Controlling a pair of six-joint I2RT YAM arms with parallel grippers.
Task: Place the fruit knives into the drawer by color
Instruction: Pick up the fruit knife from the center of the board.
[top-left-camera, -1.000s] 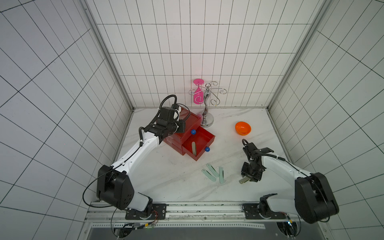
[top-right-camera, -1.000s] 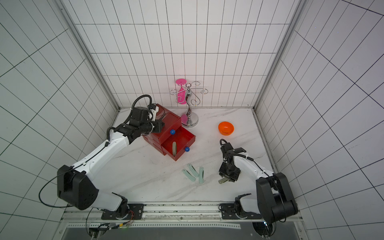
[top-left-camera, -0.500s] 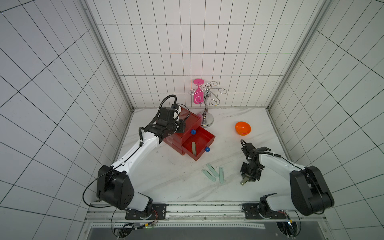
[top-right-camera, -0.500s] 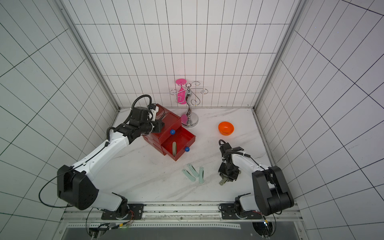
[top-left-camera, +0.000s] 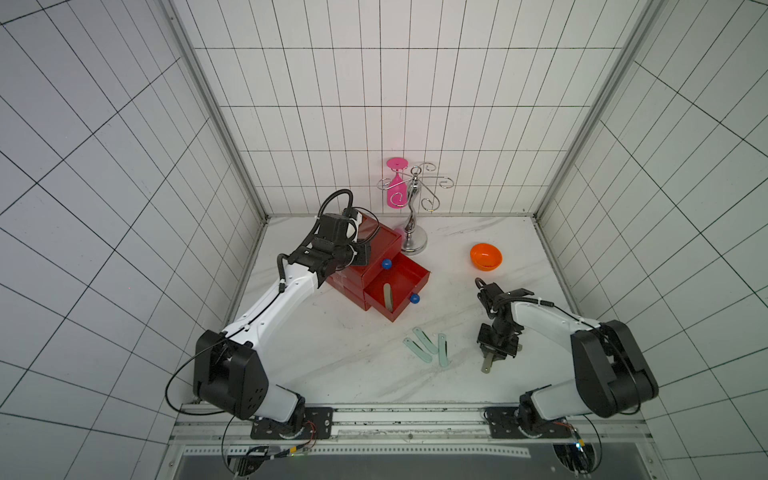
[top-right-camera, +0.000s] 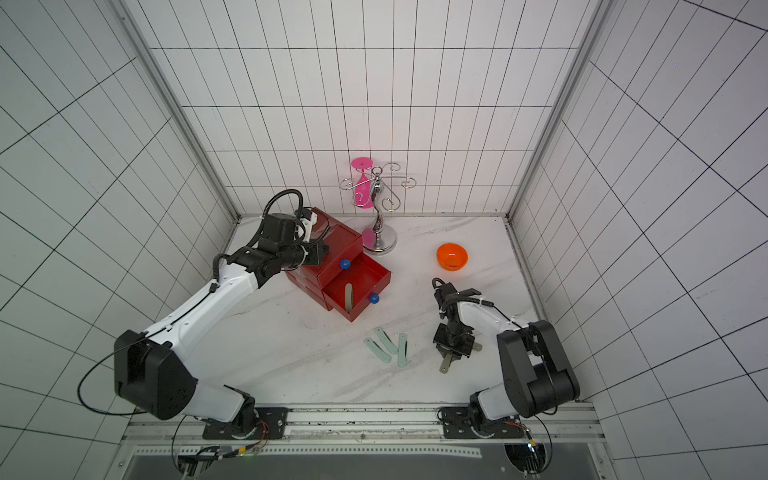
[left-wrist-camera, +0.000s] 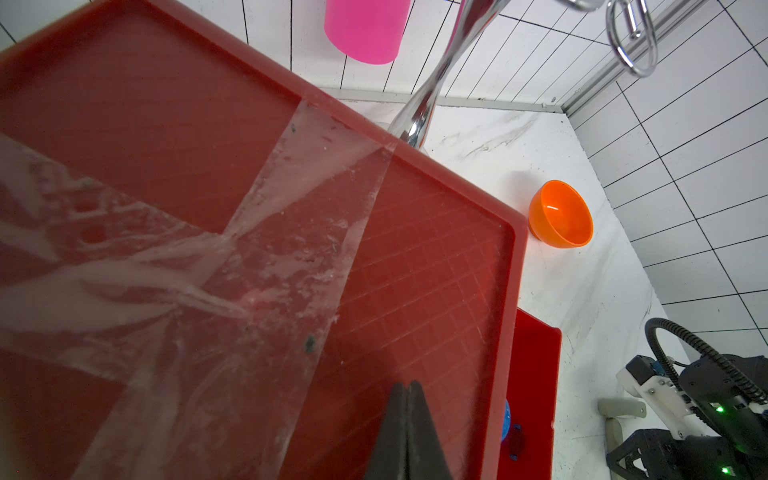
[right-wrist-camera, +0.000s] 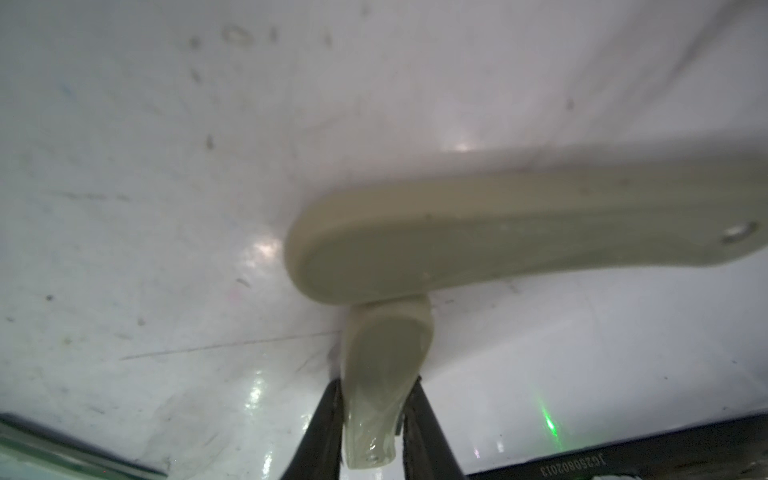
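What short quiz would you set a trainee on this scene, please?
1. True or false: the left gripper is shut over the chest.
2. How many green knives lie on the table? A two, B three, C four.
3. What do the right gripper jaws grip?
Key: 1 true. 2 B. 3 An olive knife.

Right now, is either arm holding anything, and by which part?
The right jaws pinch a grey-olive flat plastic knife across its width near one rounded end. The left jaws are shut and empty.
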